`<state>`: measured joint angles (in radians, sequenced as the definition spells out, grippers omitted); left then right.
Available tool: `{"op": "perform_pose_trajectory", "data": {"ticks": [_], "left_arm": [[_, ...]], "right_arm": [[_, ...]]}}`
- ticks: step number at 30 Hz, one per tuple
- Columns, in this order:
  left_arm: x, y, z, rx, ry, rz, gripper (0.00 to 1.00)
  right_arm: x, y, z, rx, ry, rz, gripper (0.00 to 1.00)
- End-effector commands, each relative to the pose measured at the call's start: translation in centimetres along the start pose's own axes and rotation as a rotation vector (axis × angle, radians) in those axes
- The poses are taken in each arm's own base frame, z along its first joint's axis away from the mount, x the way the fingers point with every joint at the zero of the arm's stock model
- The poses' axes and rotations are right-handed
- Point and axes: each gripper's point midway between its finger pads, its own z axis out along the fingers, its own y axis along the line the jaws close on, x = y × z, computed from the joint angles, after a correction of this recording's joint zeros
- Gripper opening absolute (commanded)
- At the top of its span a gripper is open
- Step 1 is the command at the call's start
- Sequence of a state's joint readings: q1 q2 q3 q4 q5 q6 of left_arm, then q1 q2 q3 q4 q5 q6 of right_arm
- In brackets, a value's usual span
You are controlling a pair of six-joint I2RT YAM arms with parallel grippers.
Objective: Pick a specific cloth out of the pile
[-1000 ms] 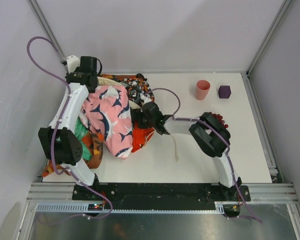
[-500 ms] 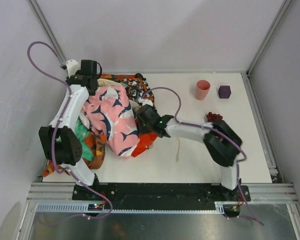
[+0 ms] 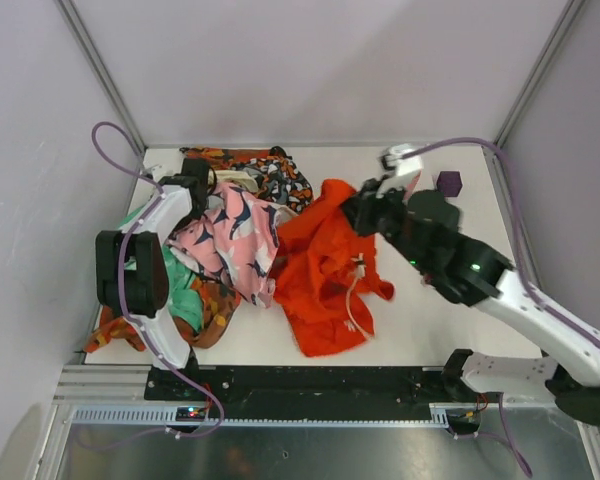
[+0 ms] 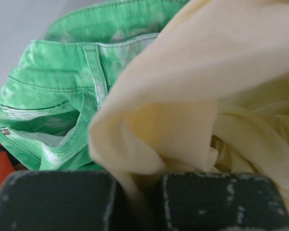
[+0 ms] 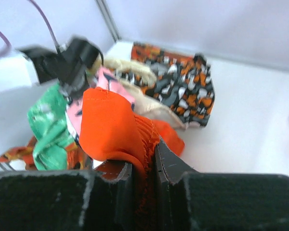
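Note:
The cloth (image 3: 325, 260), plain red-orange, hangs spread out to the right of the pile (image 3: 220, 250), its lower part lying on the table. My right gripper (image 3: 358, 207) is shut on its upper edge and holds it up. In the right wrist view the jaws (image 5: 143, 163) pinch a ribbed fold of the cloth (image 5: 111, 127). My left gripper (image 3: 195, 188) sits low at the pile's far side. In the left wrist view it (image 4: 137, 180) is shut on a cream cloth (image 4: 207, 72) lying over a green garment (image 4: 62, 96).
The pile holds a pink cloth with navy fish (image 3: 235, 235), a green one (image 3: 180, 290) and a black, white and orange patterned one (image 3: 270, 172). A purple block (image 3: 448, 182) stands at the far right. Frame rails and walls close in the table.
My right gripper has shut on the red-orange cloth and drawn it up and right, out of the pile. The left arm has dropped lower and the pink cloth has settled.

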<state>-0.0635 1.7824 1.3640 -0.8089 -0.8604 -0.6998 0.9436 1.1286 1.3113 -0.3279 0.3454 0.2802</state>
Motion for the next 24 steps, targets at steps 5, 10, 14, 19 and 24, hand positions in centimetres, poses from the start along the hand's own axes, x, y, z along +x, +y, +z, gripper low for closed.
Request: {"op": "perform_pose_trajectory", "data": {"ticks": [5,10,14,19,24], "left_arm": [[2.0,2.1,2.0,-0.097,0.021,-0.007,0.17],[1.0,2.1,1.3,-0.056,0.025,-0.01,0.89],[-0.9,1.5,-1.5,0.089,0.035,-0.093,0.99],[-4.3,2.1,-7.2,0.321,0.007,-0.26,1.0],[-7.4,3.9,-12.7,0.499,-0.066,-0.379,1.0]], "right_arm": [[-13.4,-2.4,-8.9,0.009,-0.415,-0.062,0.0],[-15.9,-2.0,-9.8,-0.004,-0.432,-0.093,0.0],[-16.7,-2.1,-8.9,0.025,-0.426,-0.111,0.0],[-18.1,-3.1,-7.7,0.072,-0.451,-0.12,0.0],[-16.0,-5.2,-5.2,0.087,-0.406,-0.064,0.0]]}}
